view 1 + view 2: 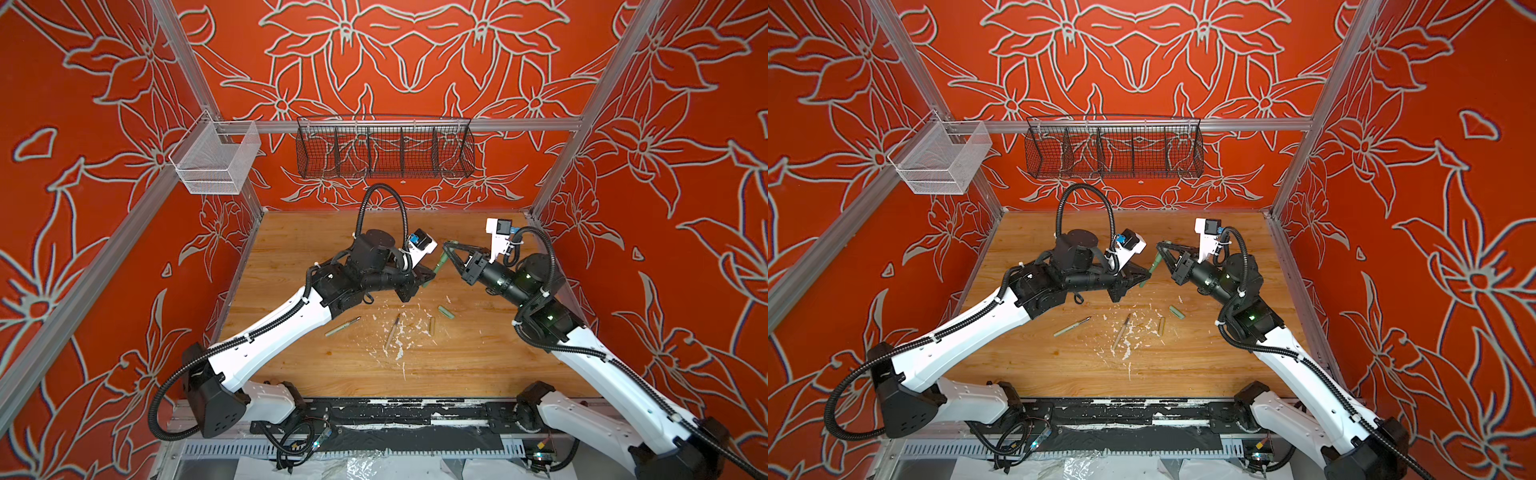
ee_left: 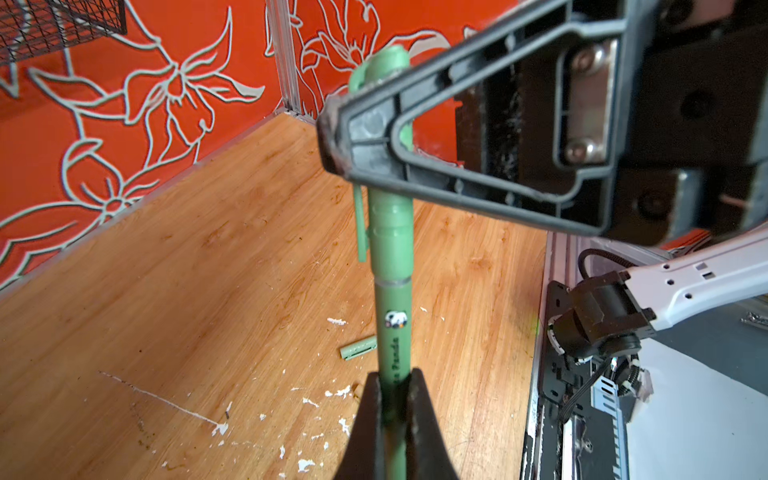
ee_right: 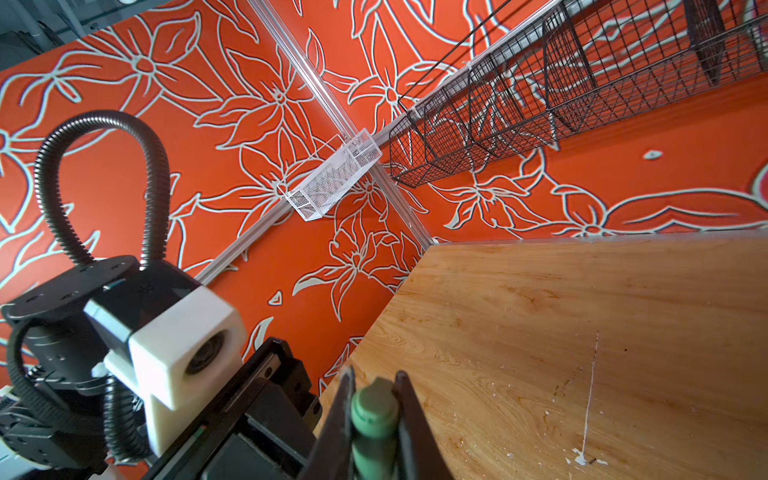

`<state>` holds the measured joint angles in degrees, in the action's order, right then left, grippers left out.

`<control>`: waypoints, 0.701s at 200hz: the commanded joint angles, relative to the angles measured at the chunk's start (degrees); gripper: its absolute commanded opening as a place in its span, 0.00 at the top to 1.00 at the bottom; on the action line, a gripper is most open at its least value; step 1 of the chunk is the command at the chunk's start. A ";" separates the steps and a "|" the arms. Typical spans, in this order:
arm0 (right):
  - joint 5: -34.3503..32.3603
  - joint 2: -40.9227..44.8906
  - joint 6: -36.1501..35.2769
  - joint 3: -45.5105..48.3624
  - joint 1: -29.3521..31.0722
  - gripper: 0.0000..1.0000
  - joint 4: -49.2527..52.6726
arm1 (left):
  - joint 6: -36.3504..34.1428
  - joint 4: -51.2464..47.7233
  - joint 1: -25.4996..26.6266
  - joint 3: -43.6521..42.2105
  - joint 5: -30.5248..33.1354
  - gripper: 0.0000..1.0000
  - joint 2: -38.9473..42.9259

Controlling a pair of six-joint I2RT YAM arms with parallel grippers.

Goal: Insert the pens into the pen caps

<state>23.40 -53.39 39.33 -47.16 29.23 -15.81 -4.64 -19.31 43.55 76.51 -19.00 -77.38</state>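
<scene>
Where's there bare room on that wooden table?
Bare: the table strip along the back wall, and the front strip by the black rail. Crowded: mid-table, round the pale green pen, tan pen, tan cap, pale green cap.

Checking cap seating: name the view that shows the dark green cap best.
Left wrist: the dark green cap shows nearly full length, with clip and seam on its pen. In a top view the cap is a sliver; right wrist shows only its end.
</scene>
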 commanded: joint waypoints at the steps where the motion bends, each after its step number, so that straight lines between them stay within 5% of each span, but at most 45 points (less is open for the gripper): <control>1: 8.58 -0.55 1.46 2.81 2.76 1.00 8.77 | -1.77 11.97 -0.39 4.33 -0.09 1.00 0.01; 92: 8.51 0.69 1.29 6.53 4.98 1.00 10.10 | -0.72 12.76 -1.80 3.82 0.57 1.00 2.08; 124: 3.55 2.25 -1.63 3.34 4.87 1.00 13.21 | -1.33 9.95 -1.76 3.13 0.17 1.00 2.52; 134: 1.88 2.46 -2.56 1.92 4.73 0.79 13.69 | -1.41 8.79 -1.80 2.35 -1.04 1.00 2.65; 140: 1.03 2.59 -2.93 0.99 4.54 0.75 13.58 | -1.29 8.24 -1.80 1.65 -2.06 1.00 2.64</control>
<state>20.97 -50.98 38.79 -44.69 31.51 -13.74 -5.17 -23.86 43.05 76.71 -20.67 -77.52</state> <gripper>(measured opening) 0.178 0.066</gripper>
